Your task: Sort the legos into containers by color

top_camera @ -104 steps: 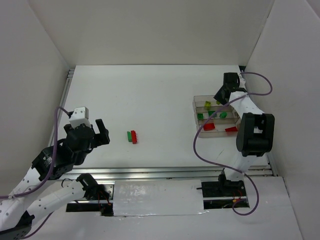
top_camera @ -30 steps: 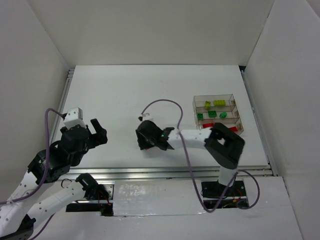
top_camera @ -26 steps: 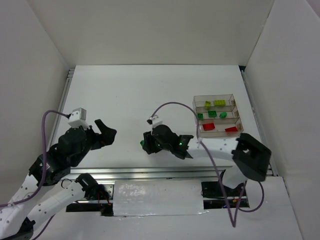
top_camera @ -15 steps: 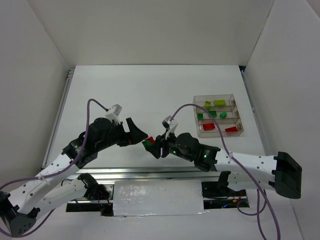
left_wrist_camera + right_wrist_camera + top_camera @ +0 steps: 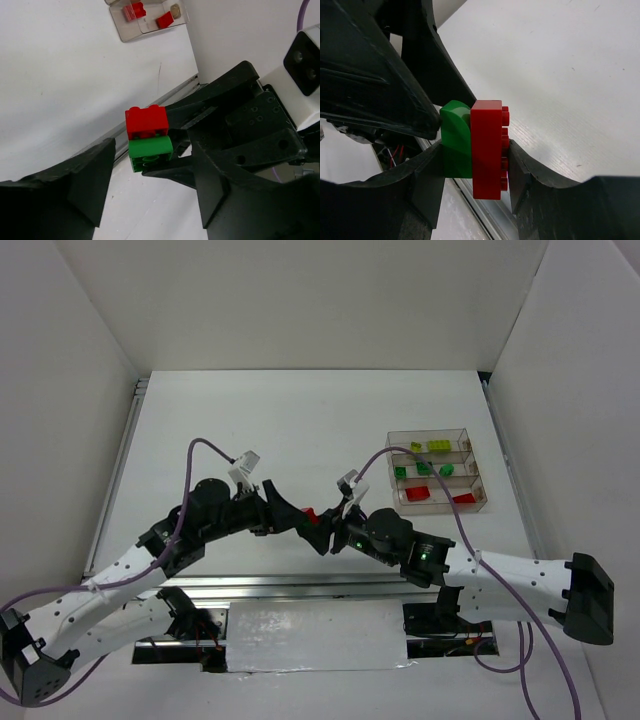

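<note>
A red lego (image 5: 487, 150) and a dark green lego (image 5: 456, 145) are stuck together as one pair. My right gripper (image 5: 476, 155) is shut on it, one finger on the green side and one on the red studs. The pair hangs above the table's near middle, where only its red lego (image 5: 311, 512) shows from above. My left gripper (image 5: 152, 152) faces it with jaws apart, straddling the pair of red lego (image 5: 146, 121) and green lego (image 5: 150, 152); one finger nears the green brick. The containers (image 5: 427, 435) at the right hold yellow-green (image 5: 438, 446), green (image 5: 425, 468) and red legos (image 5: 418, 493).
The metal rail (image 5: 300, 585) runs along the table's near edge just below both grippers. White walls close in the table at the back and sides. Purple cables (image 5: 205, 447) loop above each wrist.
Both arms have swung in to meet over the near middle of the table. The right gripper carried the red-green pair there, and the left gripper's jaws have narrowed around it.
</note>
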Tool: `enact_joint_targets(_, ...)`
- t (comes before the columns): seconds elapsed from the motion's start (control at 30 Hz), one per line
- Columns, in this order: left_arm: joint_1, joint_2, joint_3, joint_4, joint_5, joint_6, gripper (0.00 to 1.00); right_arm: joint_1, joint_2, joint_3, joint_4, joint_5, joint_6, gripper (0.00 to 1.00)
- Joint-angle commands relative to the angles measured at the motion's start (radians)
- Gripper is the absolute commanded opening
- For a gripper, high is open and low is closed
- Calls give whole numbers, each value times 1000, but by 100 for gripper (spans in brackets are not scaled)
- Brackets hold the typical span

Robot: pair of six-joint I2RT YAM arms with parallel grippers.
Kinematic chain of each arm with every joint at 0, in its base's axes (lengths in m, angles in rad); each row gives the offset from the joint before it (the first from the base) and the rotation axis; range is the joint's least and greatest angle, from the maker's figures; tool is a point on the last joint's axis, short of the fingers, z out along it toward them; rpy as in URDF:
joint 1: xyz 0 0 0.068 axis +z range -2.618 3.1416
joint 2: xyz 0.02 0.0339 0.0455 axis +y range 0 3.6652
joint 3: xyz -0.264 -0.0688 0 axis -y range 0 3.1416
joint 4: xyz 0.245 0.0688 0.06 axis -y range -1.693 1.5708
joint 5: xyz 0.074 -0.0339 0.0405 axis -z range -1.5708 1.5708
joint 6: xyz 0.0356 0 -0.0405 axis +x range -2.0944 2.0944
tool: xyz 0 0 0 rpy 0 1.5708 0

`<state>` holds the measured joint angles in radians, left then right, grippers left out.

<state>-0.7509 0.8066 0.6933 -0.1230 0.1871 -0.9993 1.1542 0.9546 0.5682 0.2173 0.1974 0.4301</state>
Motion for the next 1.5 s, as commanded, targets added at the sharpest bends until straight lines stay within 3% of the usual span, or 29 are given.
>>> enact_joint_targets(0.0,-18,20,8,74,20,5,71,12,-5,30,51,-10,-17,0)
enact_joint_targets(0.13,-24,22,15,66,0,19,35,16,-1,27,66,-13,-14,0)
enact_joint_targets(0.23,-27,25,20,59,-6,27,22,18,-4,24,79,-10,-7,0)
enact_joint_targets(0.3,-25,28,20,62,-2,28,18,19,-2,32,77,-7,-5,1)
enact_joint_targets(0.33,-25,29,18,66,3,36,7,18,1,33,70,-7,-5,2)
enact_joint_targets(0.37,-25,31,21,69,9,39,3,18,3,36,67,-10,-5,20)
enact_joint_targets(0.4,-27,32,22,71,9,45,0,18,3,35,63,-13,8,47)
enact_joint_targets(0.43,-25,29,22,74,9,60,0,18,1,33,63,-9,19,85)
enact_joint_targets(0.47,-25,16,23,71,0,71,0,10,-2,27,65,-22,27,99)
enact_joint_targets(0.57,-27,-18,40,28,-44,145,0,-78,-28,19,-1,-139,35,100)
enact_joint_targets(0.67,-27,-59,63,-21,-55,272,0,-177,-97,-5,-44,-381,23,100)
enact_joint_targets(0.7,-25,-70,63,-21,-26,307,0,-191,-143,-16,-53,-508,6,100)
enact_joint_targets(0.87,-27,-158,31,29,127,448,0,-243,-250,-2,-96,-800,-19,100)
enact_joint_targets(1.03,-28,-207,-41,211,403,456,0,-248,-298,1,-85,-741,18,97)
enact_joint_targets(1.13,-28,-219,-73,314,498,423,0,-248,-271,-2,-18,-779,48,93)
enact_joint_targets(1.47,-30,-218,-78,350,517,396,0,-246,-150,2,187,-877,130,81)
